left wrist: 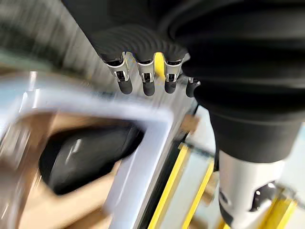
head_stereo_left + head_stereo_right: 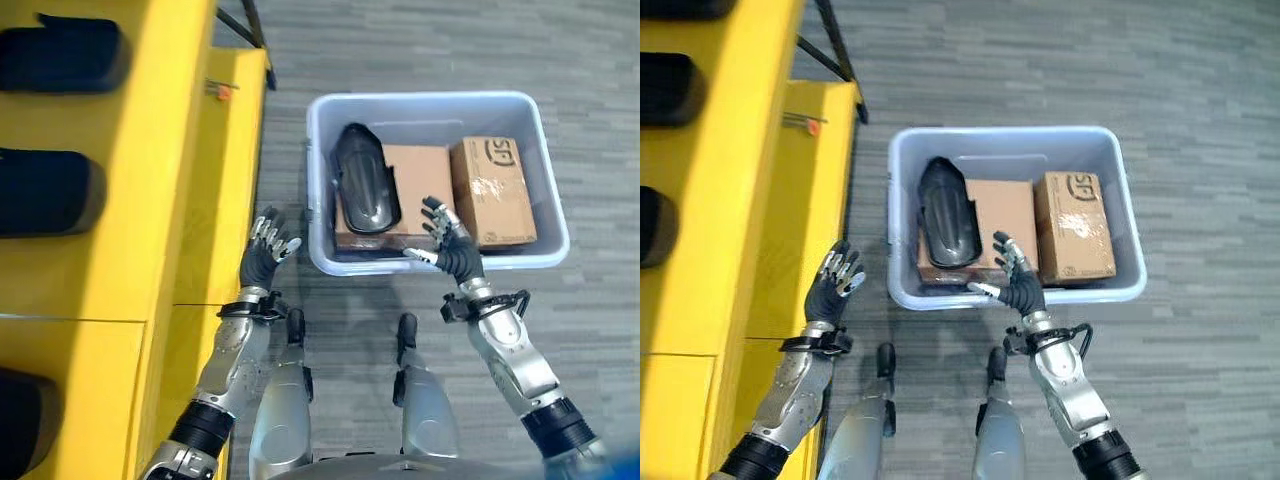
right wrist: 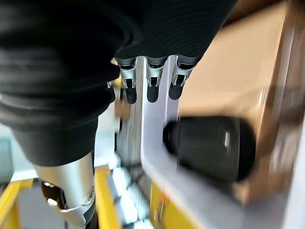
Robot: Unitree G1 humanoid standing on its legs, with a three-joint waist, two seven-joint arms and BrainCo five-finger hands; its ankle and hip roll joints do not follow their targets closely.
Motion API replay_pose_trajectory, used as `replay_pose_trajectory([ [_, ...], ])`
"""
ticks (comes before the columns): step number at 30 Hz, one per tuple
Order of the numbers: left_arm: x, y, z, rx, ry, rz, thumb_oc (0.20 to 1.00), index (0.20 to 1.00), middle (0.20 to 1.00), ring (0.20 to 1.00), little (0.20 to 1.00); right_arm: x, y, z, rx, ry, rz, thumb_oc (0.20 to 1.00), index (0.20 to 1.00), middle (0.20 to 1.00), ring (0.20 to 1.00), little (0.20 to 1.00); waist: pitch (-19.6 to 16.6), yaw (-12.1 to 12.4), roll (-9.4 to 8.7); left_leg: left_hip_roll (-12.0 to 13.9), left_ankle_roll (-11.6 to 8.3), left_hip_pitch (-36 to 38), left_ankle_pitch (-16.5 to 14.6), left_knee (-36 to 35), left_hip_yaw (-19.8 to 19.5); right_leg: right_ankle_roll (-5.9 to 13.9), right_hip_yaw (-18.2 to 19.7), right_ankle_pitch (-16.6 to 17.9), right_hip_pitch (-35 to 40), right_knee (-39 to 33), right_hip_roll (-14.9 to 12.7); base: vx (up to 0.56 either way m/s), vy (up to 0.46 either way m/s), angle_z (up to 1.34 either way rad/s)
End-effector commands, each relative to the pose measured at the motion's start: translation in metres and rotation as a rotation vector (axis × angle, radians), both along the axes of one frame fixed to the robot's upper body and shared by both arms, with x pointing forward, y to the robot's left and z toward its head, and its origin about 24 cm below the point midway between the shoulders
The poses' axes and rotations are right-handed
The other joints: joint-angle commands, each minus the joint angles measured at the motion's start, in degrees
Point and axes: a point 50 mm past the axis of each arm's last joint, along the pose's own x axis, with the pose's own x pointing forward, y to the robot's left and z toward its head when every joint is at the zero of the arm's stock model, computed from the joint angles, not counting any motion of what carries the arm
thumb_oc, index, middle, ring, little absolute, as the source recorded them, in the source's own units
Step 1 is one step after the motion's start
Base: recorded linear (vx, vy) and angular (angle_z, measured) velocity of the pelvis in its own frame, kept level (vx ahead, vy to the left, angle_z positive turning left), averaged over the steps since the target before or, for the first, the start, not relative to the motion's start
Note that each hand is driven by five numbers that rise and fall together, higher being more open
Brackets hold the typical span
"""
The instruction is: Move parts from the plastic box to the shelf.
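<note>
Left eye view shows your right hand and left hand spread open, holding nothing, at the pale blue plastic box's near rim, so next reach for the glossy black moulded part lying on cardboard cartons inside.

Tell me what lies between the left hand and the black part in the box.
In the left eye view, bare grey floor and then the plastic box's left wall separate the open left hand from the black part.
</note>
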Motion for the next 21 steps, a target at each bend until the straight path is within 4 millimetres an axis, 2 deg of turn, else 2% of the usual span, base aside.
replay_pose_trajectory([
  [1, 0.010, -0.005, 0.039, 0.010, -0.198, 0.034, 1.000, 1.000, 1.000, 1.000, 1.000, 0.002, -0.006, 0.027, 0.036, -0.164, -0.057, 1.000, 1.000, 1.000, 1.000, 1.000, -2.1, 0.1, 0.73, 6.6, -2.67, 5.9, 0.6, -1.8, 0.7, 3.95, 2.6, 4.3, -4.1, 6.9, -6.1, 0.01, -0.058, -0.27],
  [5, 0.018, -0.014, 0.060, 0.028, -0.277, 0.061, 1.000, 1.000, 1.000, 1.000, 1.000, -0.004, -0.008, 0.040, 0.051, -0.239, -0.094, 1.000, 1.000, 1.000, 1.000, 1.000, -1.2, -1.6, 0.75, 7.3, -3.40, 5.3, 1.6, -3.9, 2.8, 4.12, 4.2, 5.1, -7.1, 5.9, -4.9, -0.01, -0.049, -0.25],
  [13, 0.029, -0.034, 0.104, 0.011, -0.438, 0.081, 1.000, 1.000, 1.000, 1.000, 1.000, -0.009, -0.008, 0.053, 0.082, -0.323, -0.117, 1.000, 1.000, 1.000, 1.000, 1.000, -0.8, -4.5, -0.26, 8.1, -4.28, 5.2, 1.4, -4.4, 5.8, 4.57, 7.1, 6.7, -10.5, 4.6, -3.9, -0.01, -0.003, -0.19],
  [18, 0.035, -0.039, 0.114, 0.030, -0.469, 0.117, 1.000, 1.000, 1.000, 1.000, 1.000, -0.010, -0.007, 0.055, 0.098, -0.334, -0.115, 1.000, 1.000, 1.000, 1.000, 1.000, -0.5, -5.5, -0.59, 8.4, -4.63, 5.1, 1.4, -4.4, 6.8, 4.58, 8.0, 7.1, -11.5, 4.1, -3.4, -0.01, 0.003, -0.12],
  [21, 0.041, -0.030, 0.117, 0.039, -0.461, 0.216, 1.000, 1.000, 1.000, 1.000, 1.000, -0.009, -0.004, 0.054, 0.111, -0.332, -0.111, 1.000, 1.000, 1.000, 1.000, 1.000, -0.1, -6.1, -1.10, 8.8, -5.03, 5.1, 1.5, -4.4, 7.6, 4.69, 8.6, 7.2, -12.3, 4.2, -3.0, -0.01, 0.004, -0.10],
])
